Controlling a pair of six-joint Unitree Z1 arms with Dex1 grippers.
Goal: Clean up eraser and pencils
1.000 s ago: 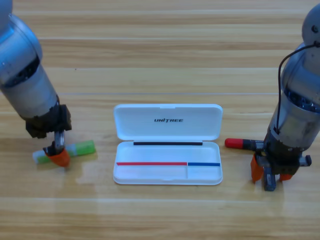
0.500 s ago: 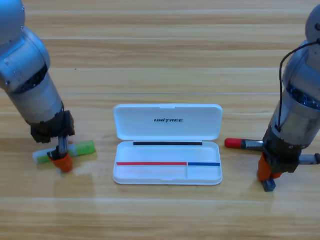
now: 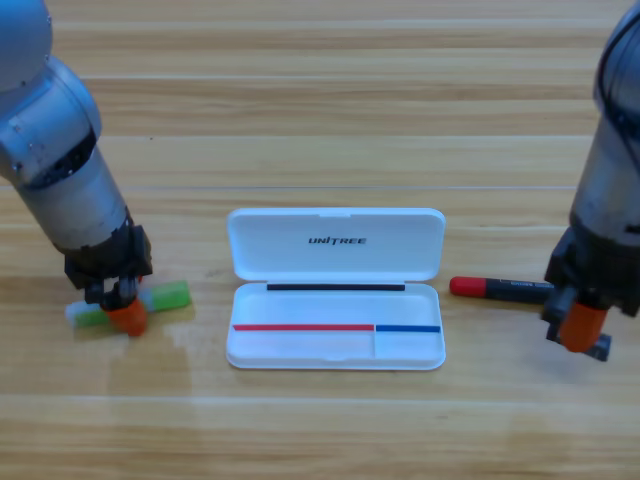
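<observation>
- The green pencil [image 3: 150,301] lay on the wooden table [image 3: 320,110], left of the white case [image 3: 335,288]. It was a short stick, bright light green at its right end and whitish and translucent at its left.
- The left gripper [image 3: 124,314] pointed down onto the middle of that pencil; whether its claw clasped the pencil or stood wide could not be told.
- The red-capped marker [image 3: 497,288] lay flat just right of the case, its round red cap towards the case, its black barrel running right.
- The right gripper [image 3: 580,328] stood at the marker's right end, slightly nearer; its claw's state could not be told.
- The case lay open at the middle, lid on the far side.
</observation>
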